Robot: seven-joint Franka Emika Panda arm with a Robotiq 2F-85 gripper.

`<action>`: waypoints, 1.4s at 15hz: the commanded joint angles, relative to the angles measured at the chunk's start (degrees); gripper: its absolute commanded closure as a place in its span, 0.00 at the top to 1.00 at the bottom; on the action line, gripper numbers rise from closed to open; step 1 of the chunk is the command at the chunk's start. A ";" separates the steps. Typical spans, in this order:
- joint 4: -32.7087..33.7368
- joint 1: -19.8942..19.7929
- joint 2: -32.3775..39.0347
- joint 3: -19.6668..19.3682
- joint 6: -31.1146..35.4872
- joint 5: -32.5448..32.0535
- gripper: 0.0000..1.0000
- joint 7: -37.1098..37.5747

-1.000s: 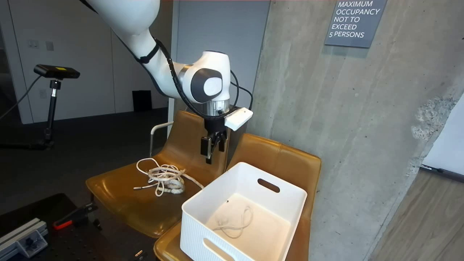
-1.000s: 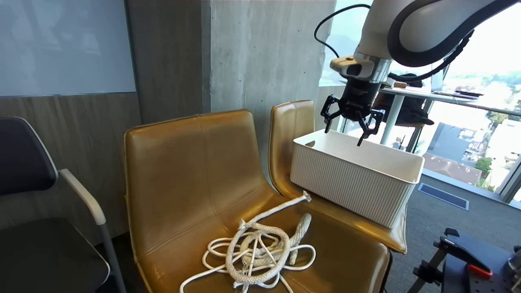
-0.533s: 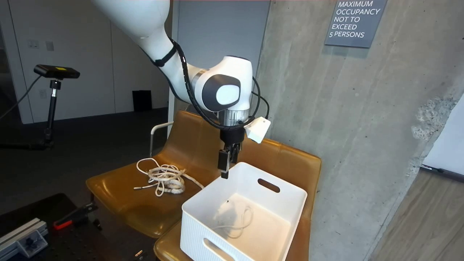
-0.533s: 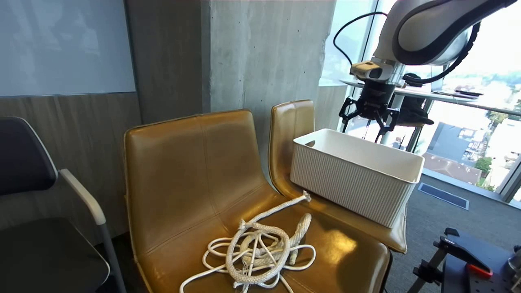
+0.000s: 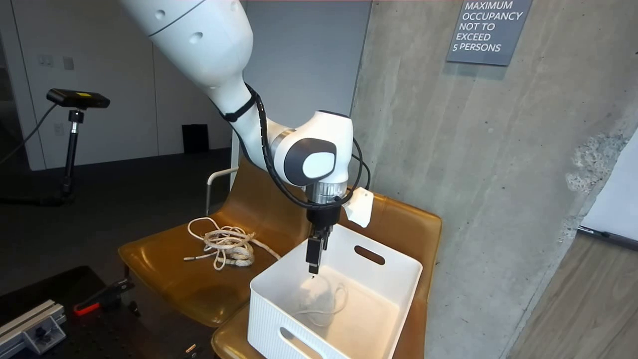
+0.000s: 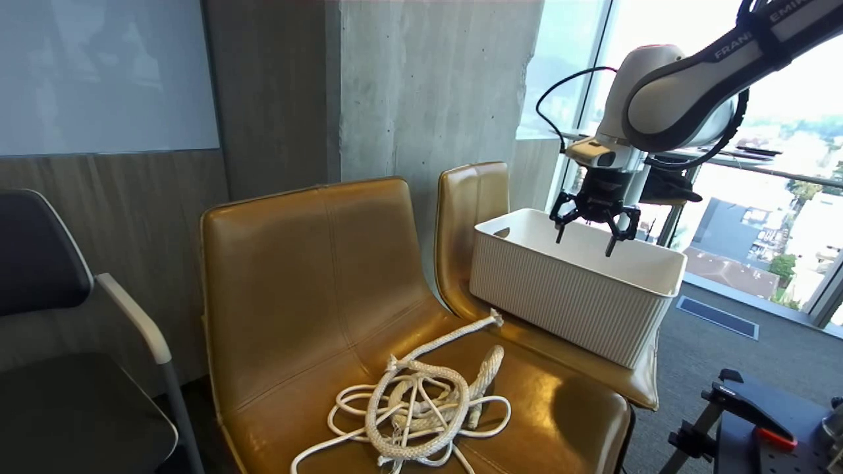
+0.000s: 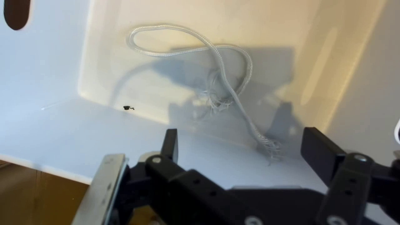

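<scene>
The empty jaws are hanging wide near the frayed cord [image 7: 222,69], which the white bin [image 6: 566,289] is penning in while a tan chair [image 5: 406,227] is bearing the bin's weight.

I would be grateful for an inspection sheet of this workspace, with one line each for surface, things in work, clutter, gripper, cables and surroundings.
Surface: a tan chair bearing tangled ropes; beside it, a second chair.
Things in work: white bin on the second chair, open side up; thin white cord lying inside, both ends frayed.
Clutter: small dark speck in the bin, nature unclear; black-and-red tool on a dark table.
Gripper: open, holding nothing, above the cord; whether its tips are below the bin's rim, I cannot tell.
Cables: black cable strapped to the robot arm.
Surroundings: concrete wall, occupancy sign, camera on a stand, windows.
</scene>
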 commanded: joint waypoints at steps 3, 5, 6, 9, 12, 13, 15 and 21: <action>0.35 1.90 -0.08 -1.94 -0.06 1.40 1.00 -0.91; 1.31 2.03 1.21 -2.53 0.08 1.14 1.00 -1.07; 1.51 2.50 1.82 -3.01 0.66 0.61 1.00 -0.69; 1.64 2.51 3.11 -3.08 1.09 0.94 1.00 -1.11; 2.05 2.47 5.39 -3.37 2.00 0.53 1.00 -1.20; 2.23 2.45 6.31 -3.41 2.46 0.40 1.00 -1.22; 2.49 2.34 8.02 -3.45 3.34 0.17 1.00 -1.31; 3.32 2.02 13.45 -3.40 9.94 -0.91 1.00 -1.56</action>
